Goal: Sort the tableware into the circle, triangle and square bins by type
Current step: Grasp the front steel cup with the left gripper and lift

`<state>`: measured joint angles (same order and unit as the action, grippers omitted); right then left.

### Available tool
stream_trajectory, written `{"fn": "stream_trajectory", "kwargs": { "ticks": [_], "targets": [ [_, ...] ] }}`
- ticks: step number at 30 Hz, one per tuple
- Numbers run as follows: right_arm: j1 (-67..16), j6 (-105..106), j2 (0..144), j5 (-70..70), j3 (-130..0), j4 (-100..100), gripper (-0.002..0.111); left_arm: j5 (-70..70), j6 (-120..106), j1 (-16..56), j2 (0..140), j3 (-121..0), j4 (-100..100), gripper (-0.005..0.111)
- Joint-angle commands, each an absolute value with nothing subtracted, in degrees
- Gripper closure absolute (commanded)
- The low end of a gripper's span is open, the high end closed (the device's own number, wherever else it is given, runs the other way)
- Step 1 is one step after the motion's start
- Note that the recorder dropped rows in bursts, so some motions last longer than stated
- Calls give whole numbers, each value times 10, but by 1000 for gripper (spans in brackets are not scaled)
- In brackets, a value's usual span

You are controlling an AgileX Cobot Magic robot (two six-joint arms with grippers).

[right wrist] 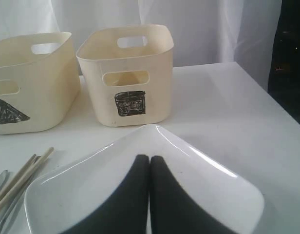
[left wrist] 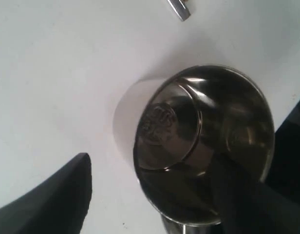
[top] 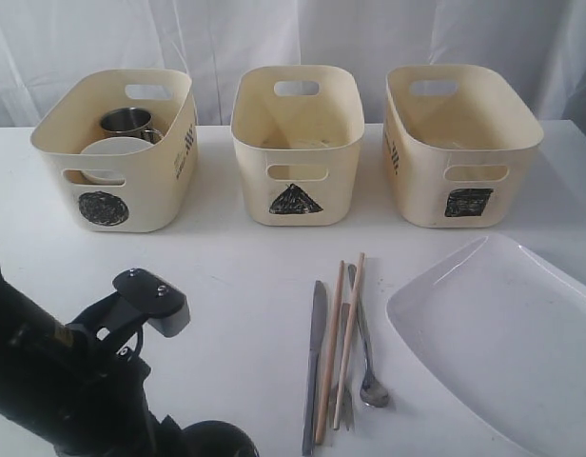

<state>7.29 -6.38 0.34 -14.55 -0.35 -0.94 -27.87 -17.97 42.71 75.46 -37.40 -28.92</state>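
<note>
A steel mug (left wrist: pixel 203 146) stands on the white table, seen from above in the left wrist view. My left gripper (left wrist: pixel 155 161) is open above it, with one finger (left wrist: pixel 57 195) well clear of its wall and the other over its mouth. In the exterior view that mug shows in part at the bottom edge. The circle bin (top: pixel 155 195) holds another steel mug (top: pixel 129 122) and the small white bowl (top: pixel 117 152). My right gripper (right wrist: pixel 150 158) is shut, empty, above the large white plate (right wrist: pixel 198 175) (top: pixel 502 333). The steel bowl is out of view.
The triangle bin (top: pixel 322 195) (right wrist: pixel 33 97) and the square bin (top: pixel 417 190) (right wrist: pixel 130 78) stand in the back row. Knife (top: pixel 315 362), chopsticks (top: pixel 341 343), fork (top: pixel 345 419) and spoon (top: pixel 369 376) lie together between the left arm and the plate.
</note>
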Motion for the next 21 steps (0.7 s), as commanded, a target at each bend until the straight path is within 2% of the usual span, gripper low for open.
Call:
{"fn": "stream_trajectory", "kwargs": {
  "ticks": [1,13,21],
  "targets": [
    [69,-63,0,-141,0,-6,108,-279,-180,430,762,-371,-294,35],
    [69,-63,0,-141,0,-7,108,-268,-181,430,807,-371,-295,35],
    [69,-63,0,-141,0,-5,108,-254,-181,430,807,-371,-295,40]
  ]
}}
